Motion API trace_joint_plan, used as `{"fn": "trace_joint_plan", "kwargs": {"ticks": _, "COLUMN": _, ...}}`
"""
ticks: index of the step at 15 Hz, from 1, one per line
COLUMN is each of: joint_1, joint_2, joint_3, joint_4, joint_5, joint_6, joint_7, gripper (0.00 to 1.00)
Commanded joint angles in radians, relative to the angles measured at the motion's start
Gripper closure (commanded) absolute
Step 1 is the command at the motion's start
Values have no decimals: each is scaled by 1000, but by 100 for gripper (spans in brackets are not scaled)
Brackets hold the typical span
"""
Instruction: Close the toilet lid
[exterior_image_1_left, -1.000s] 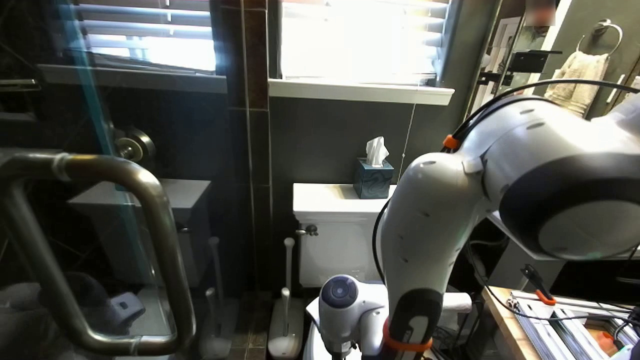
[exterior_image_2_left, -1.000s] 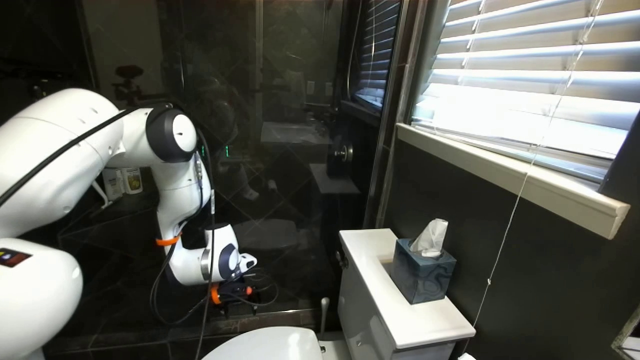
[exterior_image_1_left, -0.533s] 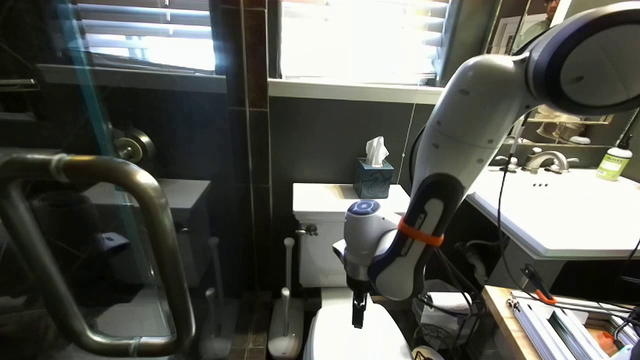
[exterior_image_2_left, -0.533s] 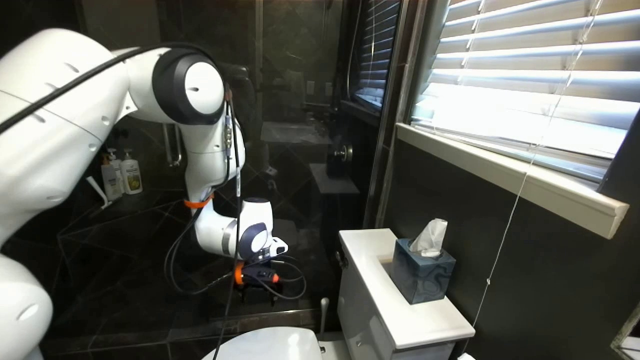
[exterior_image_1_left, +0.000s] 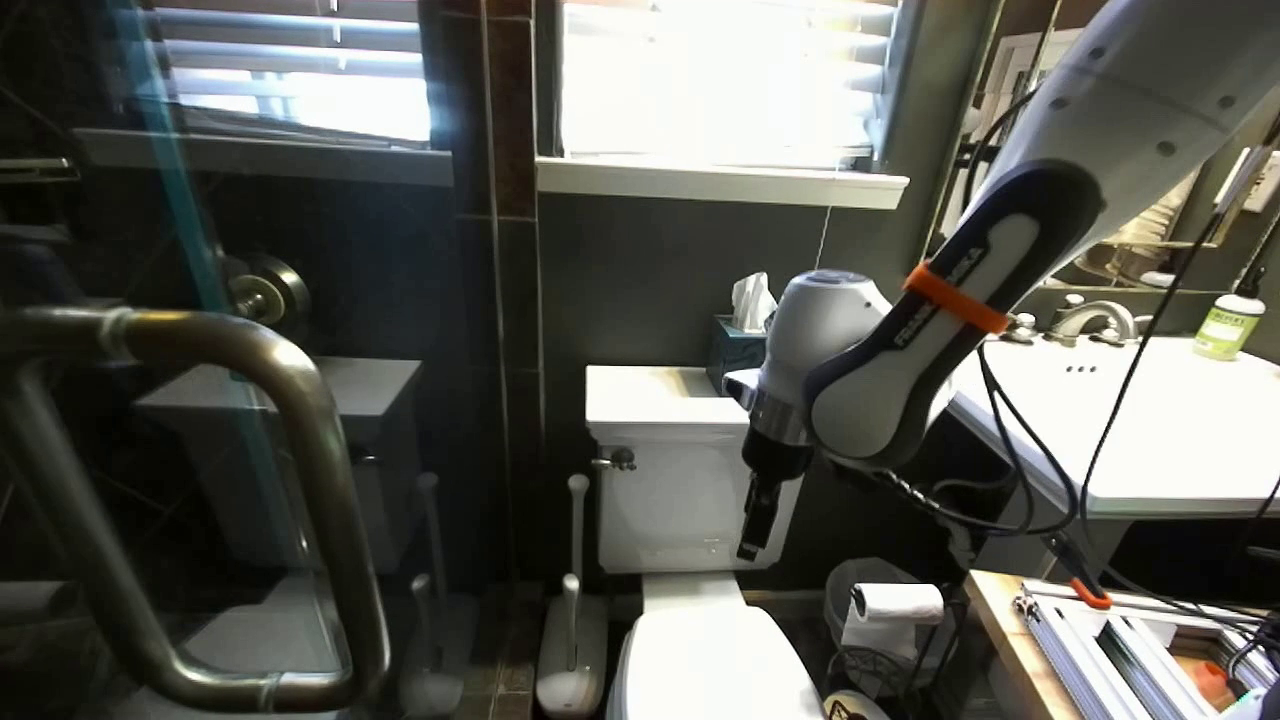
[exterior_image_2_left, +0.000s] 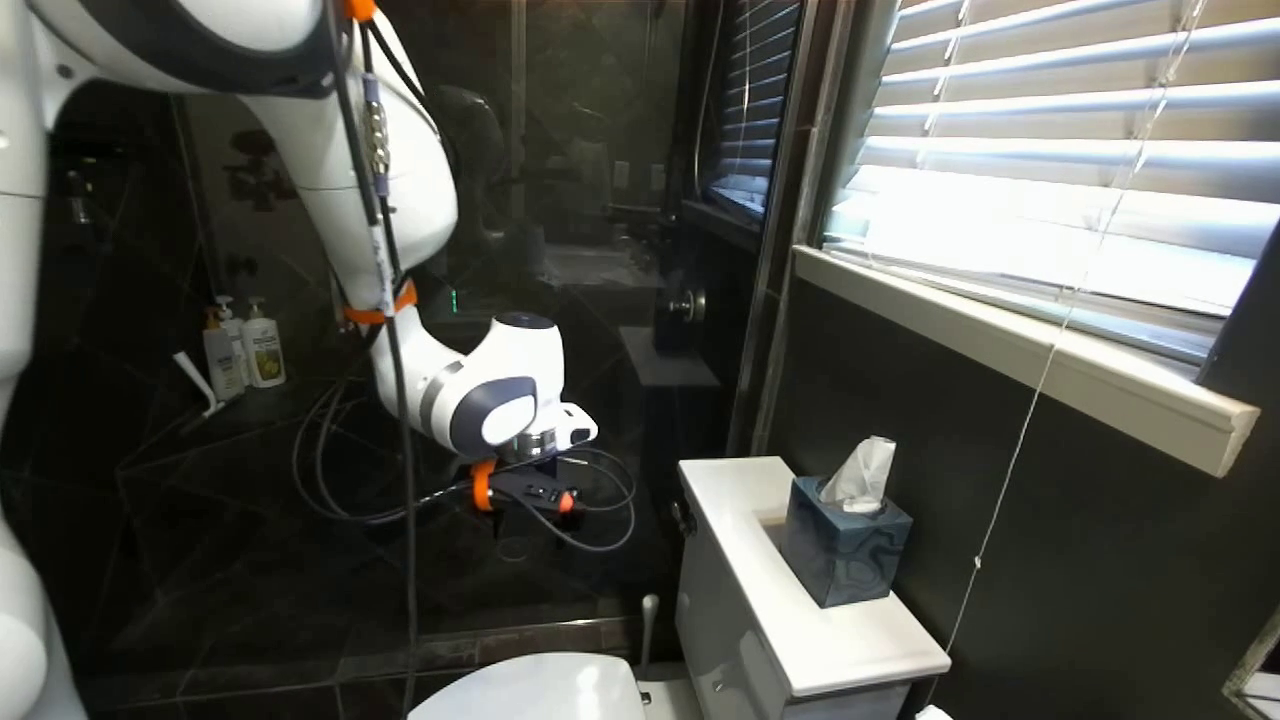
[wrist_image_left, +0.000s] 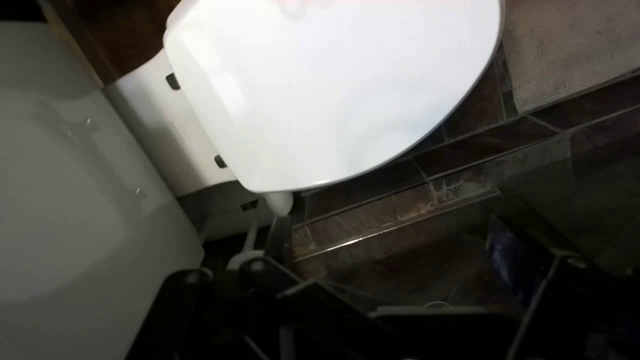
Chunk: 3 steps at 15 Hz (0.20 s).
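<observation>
- The toilet lid (wrist_image_left: 340, 95) is down, lying flat on the toilet (exterior_image_1_left: 692, 592) — below the fingers (exterior_image_1_left: 760, 515) and apart from them in both exterior views. In the wrist view its broad white face spreads beyond the fingers, toward the top.
- The gripper (wrist_image_left: 392, 227) points downward, on a slant in an exterior view, and its fingers stand wide apart; brown tile (wrist_image_left: 372, 215) shows through the gap between them.
- The tank (exterior_image_1_left: 660, 510) is behind the fingers in an exterior view (they look quite black against its pale front) and to the left of them in the wrist view.
- The tank cover (exterior_image_1_left: 640, 395) sits higher than the fingers in an exterior view. On it stands the tissue box (exterior_image_1_left: 733, 348), above the fingers too — partly hidden by the arm (exterior_image_1_left: 880, 390).
- Two white handles (exterior_image_1_left: 571, 625) rise to the picture's left of the fingers.
- The paper roll (exterior_image_1_left: 900, 603) is to the right of the fingers and lower.
- The sink (exterior_image_1_left: 1190, 430) lies farther right of the fingers.
- Bottles (exterior_image_2_left: 264, 350) stand left of the fingers and higher, in an exterior view.
</observation>
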Motion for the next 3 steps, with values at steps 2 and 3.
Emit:
{"fn": "trace_joint_plan", "kwargs": {"ticks": 2, "joint_1": 67, "joint_2": -88, "joint_3": -64, "joint_4": -50, "joint_5": 30, "joint_6": -15, "joint_7": -82, "gripper": 0}}
{"fn": "trace_joint_plan", "kwargs": {"ticks": 3, "joint_1": 73, "joint_2": -112, "joint_3": -70, "joint_4": -67, "joint_5": 29, "joint_6": -17, "joint_7": -91, "gripper": 0}}
